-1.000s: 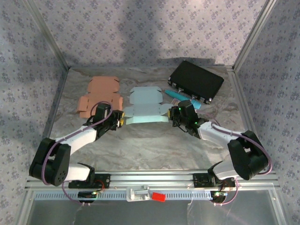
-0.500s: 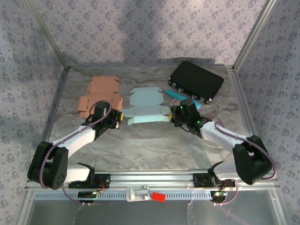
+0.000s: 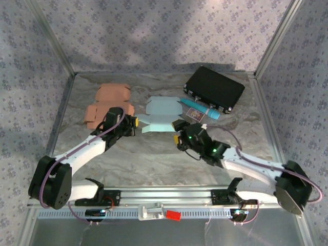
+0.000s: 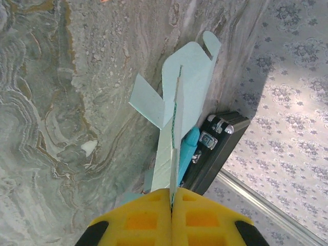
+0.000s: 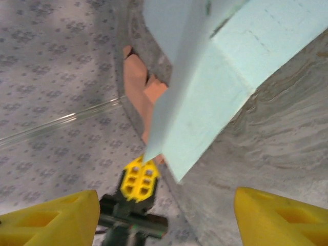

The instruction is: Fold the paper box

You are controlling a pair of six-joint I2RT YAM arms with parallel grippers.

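Observation:
The light blue paper box (image 3: 161, 115) is a flat cut-out blank lying mid-table. My left gripper (image 3: 134, 123) is shut on its left edge. In the left wrist view the yellow fingertips (image 4: 154, 215) pinch the sheet (image 4: 187, 82), which stands on edge and runs away from them. My right gripper (image 3: 179, 134) stands open just in front of the blank's right end and is not touching it. From the right wrist the blue sheet (image 5: 225, 82) hangs ahead of the wide-apart fingers (image 5: 51, 218), and the left gripper (image 5: 139, 179) shows beyond it.
An orange paper blank (image 3: 107, 102) lies at the back left. A black case (image 3: 214, 88) sits at the back right, with a teal tube (image 3: 200, 106) and a small card (image 3: 193, 114) in front of it. Metal frame walls enclose the table.
The right gripper has opened, let go of the blue blank's right edge and drawn back toward the near side. The left gripper has shut on the blank's left edge.

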